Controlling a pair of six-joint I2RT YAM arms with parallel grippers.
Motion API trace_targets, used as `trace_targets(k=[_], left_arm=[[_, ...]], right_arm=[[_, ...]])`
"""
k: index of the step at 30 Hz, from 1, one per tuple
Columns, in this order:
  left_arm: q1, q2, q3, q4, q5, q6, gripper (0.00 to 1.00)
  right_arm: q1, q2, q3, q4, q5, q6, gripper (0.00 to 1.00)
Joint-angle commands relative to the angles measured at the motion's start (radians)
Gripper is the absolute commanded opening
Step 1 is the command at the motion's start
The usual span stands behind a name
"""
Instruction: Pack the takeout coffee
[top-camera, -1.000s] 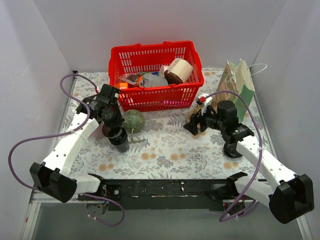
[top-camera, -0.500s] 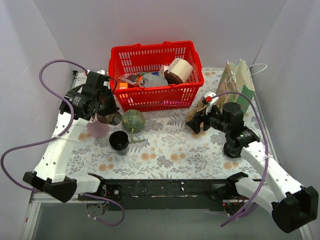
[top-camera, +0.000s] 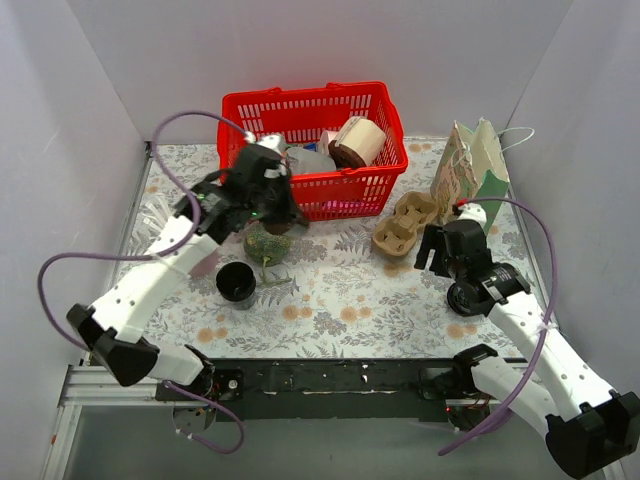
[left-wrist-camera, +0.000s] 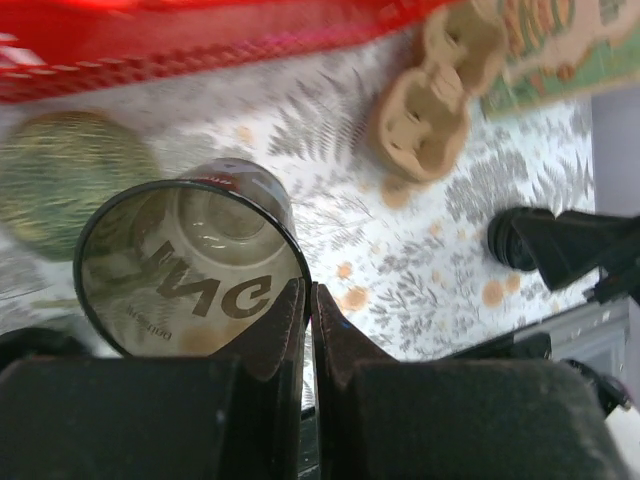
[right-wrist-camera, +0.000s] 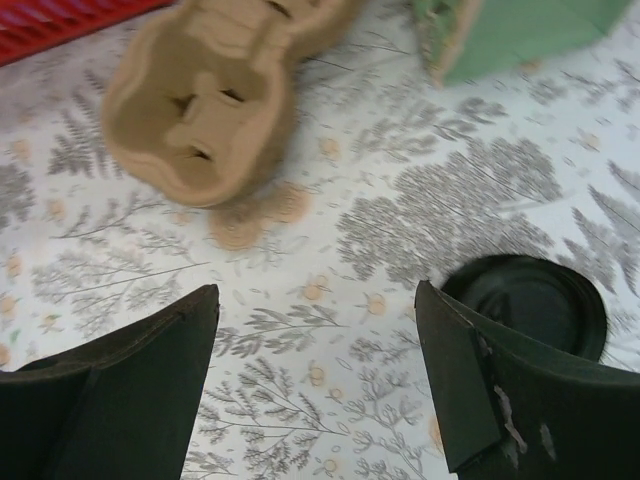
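My left gripper (top-camera: 266, 203) (left-wrist-camera: 307, 290) is shut on the rim of a clear plastic cup (left-wrist-camera: 190, 260) with dark lettering. It holds the cup in the air just in front of the red basket (top-camera: 372, 101). A brown cardboard cup carrier (top-camera: 405, 225) (right-wrist-camera: 215, 90) (left-wrist-camera: 430, 100) lies free on the table to the right of the basket. My right gripper (top-camera: 432, 250) (right-wrist-camera: 315, 300) stands open just near of the carrier, with nothing between its fingers. A black lid (top-camera: 467, 298) (right-wrist-camera: 530, 305) lies by its right finger.
A green melon sits below the held cup. A black round cup (top-camera: 237, 283) stands on the table's left half. A patterned paper bag (top-camera: 472, 170) stands at the back right. The basket holds several items.
My left arm has lifted the clear cup higher and swung it right, in front of the basket. The right gripper has let go of the carrier, drawn back and opened wider.
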Motion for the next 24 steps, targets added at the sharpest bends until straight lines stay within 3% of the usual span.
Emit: trace_targets(k=[1,6,10,13,18,20,21,24], left_arm=[[-0.191,0.099,-0.082,0.198,-0.079,-0.024,0.0],[-0.282,0.227,-0.188,0.313,-0.099,-0.008,0.0],[-0.297,0.259,-0.289,0.494,-0.061,-0.039,0.0],[-0.319,0.262,-0.349,0.564,-0.103,-0.073,0.0],[-0.345,0.28,-0.389,0.583,-0.154,-0.09,0.0],[-0.356,0.291,-0.403,0.585,-0.131,-0.094,0.07],[-0.36,0.294,-0.405,0.585,-0.137,-0.094,0.07],[-0.377,0.305,-0.403,0.58,-0.153,-0.085,0.11]], right_arm=[[-0.016,-0.031,0.024,-0.207,0.242,0.163,0.86],[-0.086,-0.016,-0.017,-0.166,0.277,0.156,0.82],[-0.194,0.056,-0.03,-0.134,0.161,0.112,0.8],[-0.238,0.106,-0.019,-0.152,0.156,0.099,0.77],[-0.251,0.115,-0.02,-0.152,0.085,0.081,0.7],[-0.252,0.113,-0.025,-0.158,0.09,0.079,0.67],[-0.255,0.11,-0.023,-0.161,0.093,0.084,0.62],[-0.257,0.112,-0.034,-0.152,0.096,0.09,0.59]])
